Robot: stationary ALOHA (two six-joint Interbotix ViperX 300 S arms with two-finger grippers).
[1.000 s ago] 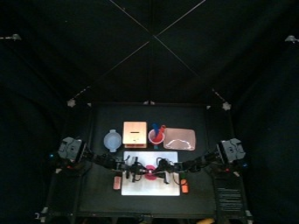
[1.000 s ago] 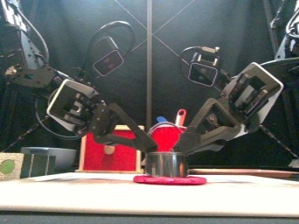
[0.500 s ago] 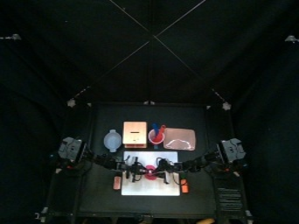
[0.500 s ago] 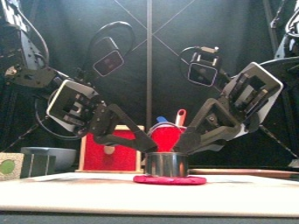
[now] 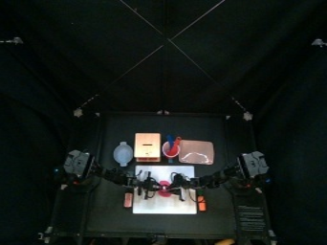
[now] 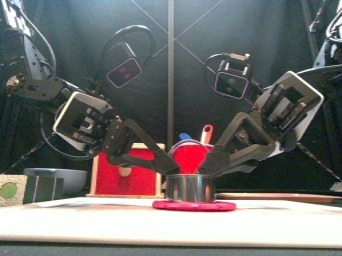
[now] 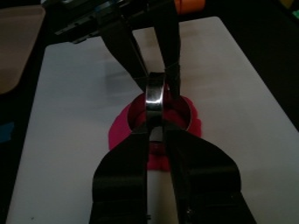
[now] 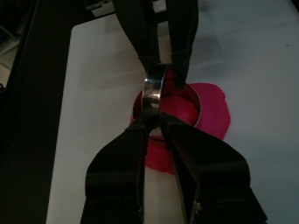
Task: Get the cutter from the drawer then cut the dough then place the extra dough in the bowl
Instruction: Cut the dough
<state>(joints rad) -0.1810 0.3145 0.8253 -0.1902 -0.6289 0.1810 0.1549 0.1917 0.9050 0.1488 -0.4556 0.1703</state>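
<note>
Both arms are meeting over the middle of the white cutting board (image 5: 166, 206), and they're both pinching the same thing: the round metal cutter (image 6: 191, 187). The front view is showing this best. The cutter is standing upright on the flat pink-red dough (image 6: 194, 206), with the left gripper (image 6: 166, 170) slanting down at it from one side and the right gripper (image 6: 218, 170) from the other.

The wrist views are adding what the front one can't. Each pair of jaws is stopped a little under half open, clamping opposite sides of the cutter. The dough is spreading out past the ring onto the board. They're gripping the metal handle, not the rim itself.

The top view is giving the layout further back, which the wrist views are missing. The wooden box (image 5: 145, 145) is sitting behind the board, with the blue-grey bowl (image 5: 121, 153) just to its left. The red cup (image 5: 170, 148) and the pink tray (image 5: 196, 150) are lying to its right. The front view is also catching the box's red drawer front (image 6: 127, 175), plus a blue knife (image 6: 183, 138) and a red knife (image 6: 207, 133) poking up out of the cup.
</note>
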